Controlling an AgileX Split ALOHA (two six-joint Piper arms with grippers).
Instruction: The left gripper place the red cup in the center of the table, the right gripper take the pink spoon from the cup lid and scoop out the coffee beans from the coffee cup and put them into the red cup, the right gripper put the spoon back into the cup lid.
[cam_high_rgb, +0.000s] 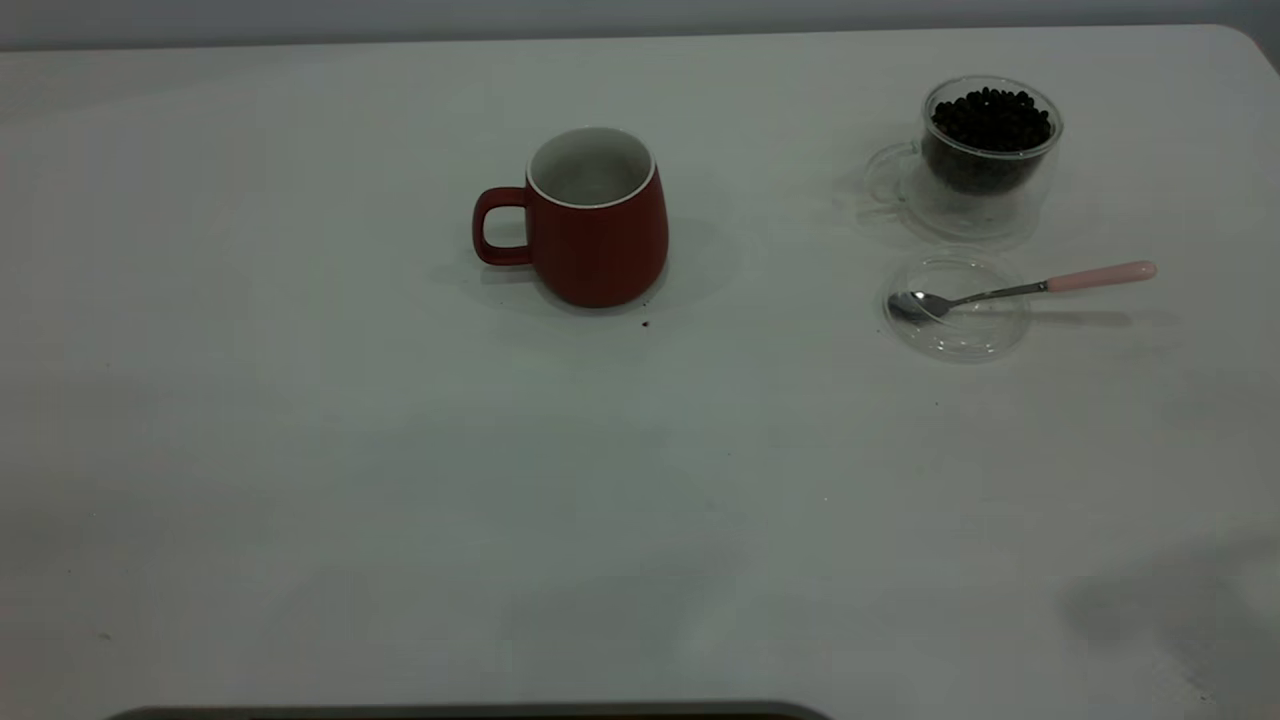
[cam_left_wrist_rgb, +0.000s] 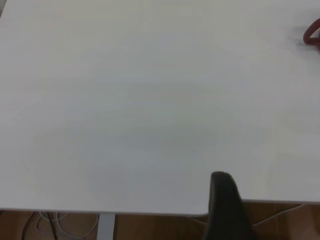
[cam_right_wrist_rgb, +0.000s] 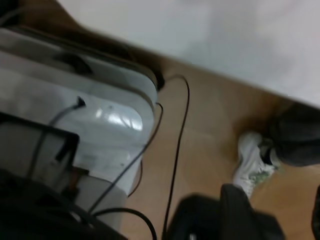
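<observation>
The red cup (cam_high_rgb: 590, 215) stands upright near the middle of the table (cam_high_rgb: 300, 450), handle to the left, white inside with nothing showing in it. The coffee cup (cam_high_rgb: 985, 150) with coffee beans (cam_high_rgb: 990, 118) stands at the back right. In front of it lies the cup lid (cam_high_rgb: 955, 305), with the pink spoon (cam_high_rgb: 1020, 288) resting bowl-in-lid, handle pointing right. Neither gripper shows in the exterior view. My left gripper (cam_left_wrist_rgb: 272, 220) is open and empty at the table's edge, far from the red cup's handle (cam_left_wrist_rgb: 312, 34). My right gripper (cam_right_wrist_rgb: 279, 215) is open and empty, off the table, over the floor.
A dark speck (cam_high_rgb: 645, 324) lies just in front of the red cup. In the right wrist view there is a white box (cam_right_wrist_rgb: 75, 100) with black cables (cam_right_wrist_rgb: 175, 150), and a white shoe (cam_right_wrist_rgb: 252, 160) on the wooden floor below the table edge.
</observation>
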